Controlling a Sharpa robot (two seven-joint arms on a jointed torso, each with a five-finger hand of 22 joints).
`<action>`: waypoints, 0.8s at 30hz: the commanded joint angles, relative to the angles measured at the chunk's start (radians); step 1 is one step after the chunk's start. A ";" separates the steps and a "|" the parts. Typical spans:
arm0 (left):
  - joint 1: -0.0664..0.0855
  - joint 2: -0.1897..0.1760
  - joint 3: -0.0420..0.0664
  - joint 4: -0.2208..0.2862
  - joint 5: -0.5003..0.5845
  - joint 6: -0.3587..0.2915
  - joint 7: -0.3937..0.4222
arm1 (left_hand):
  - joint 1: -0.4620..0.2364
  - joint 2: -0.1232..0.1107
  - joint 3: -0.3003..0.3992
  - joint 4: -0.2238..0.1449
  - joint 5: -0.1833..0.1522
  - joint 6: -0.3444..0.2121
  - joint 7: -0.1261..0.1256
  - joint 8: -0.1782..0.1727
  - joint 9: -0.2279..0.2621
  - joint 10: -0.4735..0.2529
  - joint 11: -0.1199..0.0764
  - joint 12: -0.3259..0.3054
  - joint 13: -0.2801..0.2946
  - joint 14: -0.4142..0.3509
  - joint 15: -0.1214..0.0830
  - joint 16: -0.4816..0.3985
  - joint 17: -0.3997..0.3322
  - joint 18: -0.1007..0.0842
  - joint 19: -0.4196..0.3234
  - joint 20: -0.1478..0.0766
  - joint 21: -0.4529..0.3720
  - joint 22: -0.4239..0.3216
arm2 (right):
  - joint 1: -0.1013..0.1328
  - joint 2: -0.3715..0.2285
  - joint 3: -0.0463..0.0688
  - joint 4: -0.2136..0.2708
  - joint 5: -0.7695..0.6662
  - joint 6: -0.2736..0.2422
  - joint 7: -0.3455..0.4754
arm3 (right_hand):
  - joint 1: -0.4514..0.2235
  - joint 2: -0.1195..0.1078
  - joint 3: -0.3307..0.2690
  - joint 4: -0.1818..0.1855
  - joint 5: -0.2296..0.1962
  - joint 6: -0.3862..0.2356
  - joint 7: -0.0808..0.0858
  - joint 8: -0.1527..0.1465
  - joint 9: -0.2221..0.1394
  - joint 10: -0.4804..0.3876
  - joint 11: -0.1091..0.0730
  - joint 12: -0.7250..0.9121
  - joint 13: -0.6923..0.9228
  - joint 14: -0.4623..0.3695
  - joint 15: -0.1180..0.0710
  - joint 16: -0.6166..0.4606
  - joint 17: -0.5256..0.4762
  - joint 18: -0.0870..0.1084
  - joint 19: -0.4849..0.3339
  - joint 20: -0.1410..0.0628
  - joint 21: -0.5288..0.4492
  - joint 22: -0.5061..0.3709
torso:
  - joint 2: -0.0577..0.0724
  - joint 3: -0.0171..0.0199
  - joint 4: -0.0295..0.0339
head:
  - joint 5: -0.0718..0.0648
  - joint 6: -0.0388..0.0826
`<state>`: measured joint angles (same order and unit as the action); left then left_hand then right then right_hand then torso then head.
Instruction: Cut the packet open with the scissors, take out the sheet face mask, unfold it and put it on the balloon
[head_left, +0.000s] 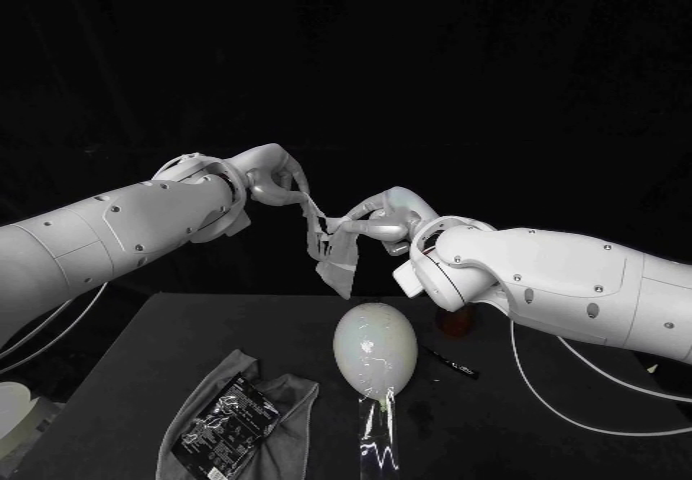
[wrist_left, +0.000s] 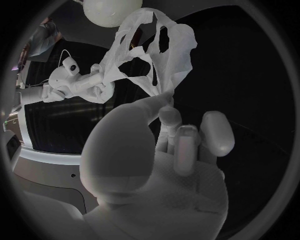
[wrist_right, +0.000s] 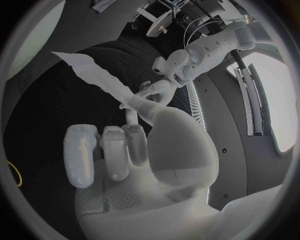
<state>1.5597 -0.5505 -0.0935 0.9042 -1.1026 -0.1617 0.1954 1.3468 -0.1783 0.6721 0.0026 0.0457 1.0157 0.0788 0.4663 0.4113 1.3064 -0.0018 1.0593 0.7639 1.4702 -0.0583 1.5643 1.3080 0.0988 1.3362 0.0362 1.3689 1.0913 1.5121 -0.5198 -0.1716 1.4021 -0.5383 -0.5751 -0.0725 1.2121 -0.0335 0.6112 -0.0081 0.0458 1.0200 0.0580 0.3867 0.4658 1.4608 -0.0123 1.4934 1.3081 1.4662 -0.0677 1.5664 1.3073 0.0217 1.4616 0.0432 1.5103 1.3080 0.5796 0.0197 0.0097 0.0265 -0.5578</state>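
Black tabletop (head_left: 577, 440) spreads across the lower half of the head view, and above it the left arm (head_left: 116, 235) and right arm (head_left: 562, 285) reach in from opposite edges to meet just above centre frame. A grey cloth (head_left: 296, 400) lies at lower left with the dark, glossy packet (head_left: 228, 418) resting on it. The packet appears to be finished with, set aside well clear of the work. The pale balloon (head_left: 375, 345) stands upright at lower centre, placed directly below the raised hands, seemingly so the mask can be lowered straight onto it. The sheet face mask (head_left: 335, 255) hangs in the air between the two hands, well above the table. It is partly opened, with its cut-outs showing in the left wrist view, while its lower edge droops near the balloon's top without touching it. The left hand (head_left: 274, 175), at upper centre-left, pinches one upper edge of the mask between fingertips. The right hand (head_left: 387, 215), just right of centre, is clamped on the opposite edge. Holding it by two separate edges lets the hands draw the limp sheet apart, so the unfolding looks to be under way and the draping has not yet begun. A thin dark object (head_left: 450, 365) lies just right of the balloon; it may be the scissors, but it is too small to tell.
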 joint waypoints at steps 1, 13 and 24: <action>0.001 -0.002 0.001 0.009 0.003 -0.001 0.011 | 0.005 0.008 0.007 0.000 0.003 0.005 0.003 0.004 0.055 0.004 -0.001 -0.006 0.000 0.100 -0.005 0.006 0.261 -0.006 0.002 0.001 0.005 0.002 | -0.002 0.001 0.001 0.000 0.066 -0.043 0.022 | 0.011 0.003 0.001 0.004 0.003 0.005 0.004 0.039 0.103 0.082 0.000 0.006 0.215 0.105 -0.003 0.004 0.263 -0.006 0.073 -0.003 -0.003 0.242 | 0.000 -0.0007 0.0015 | 0.001 -0.001; -0.014 -0.018 -0.001 0.030 -0.006 0.012 0.010 | 0.004 0.008 0.007 -0.001 0.003 0.005 0.003 0.004 0.055 0.005 -0.001 -0.005 0.002 0.100 -0.005 0.006 0.262 -0.006 0.002 0.001 0.006 0.002 | -0.022 0.012 -0.001 0.058 0.122 -0.038 0.020 | 0.011 0.004 0.002 0.005 0.003 0.004 0.005 0.039 0.103 0.082 0.000 0.006 0.215 0.105 -0.003 0.004 0.263 -0.006 0.072 -0.003 -0.005 0.241 | 0.002 0.0012 0.0004 | 0.006 -0.005; -0.043 -0.036 -0.001 0.077 -0.016 0.014 0.004 | 0.004 0.008 0.008 -0.001 0.003 0.005 0.003 0.004 0.055 0.004 -0.001 -0.006 0.000 0.100 -0.004 0.005 0.259 -0.006 0.002 0.001 0.006 0.002 | -0.078 0.021 -0.007 0.110 0.153 -0.046 0.031 | 0.011 0.005 0.002 0.007 0.003 0.003 0.005 0.039 0.103 0.081 0.001 0.004 0.214 0.105 -0.002 0.004 0.263 -0.005 0.070 -0.003 -0.008 0.240 | 0.000 -0.0005 0.0003 | 0.004 -0.022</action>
<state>1.5170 -0.5855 -0.0956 0.9767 -1.1091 -0.1571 0.1958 1.3507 -0.1766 0.6747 -0.0003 0.0437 1.0179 0.0809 0.4667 0.4114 1.3062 -0.0016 1.0593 0.7647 1.4703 -0.0582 1.5672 1.3080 0.0988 1.3362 0.0362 1.3689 1.0927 1.4380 -0.5022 -0.1782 1.5068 -0.4069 -0.6173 -0.0600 1.2204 -0.0329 0.6141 -0.0052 0.0425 1.0169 0.0643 0.3869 0.4658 1.4608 -0.0122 1.4958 1.3080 1.4645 -0.0661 1.5668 1.3081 0.0217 1.4625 0.0424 1.5061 1.3079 0.5801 0.0191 0.0085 0.0329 -0.5773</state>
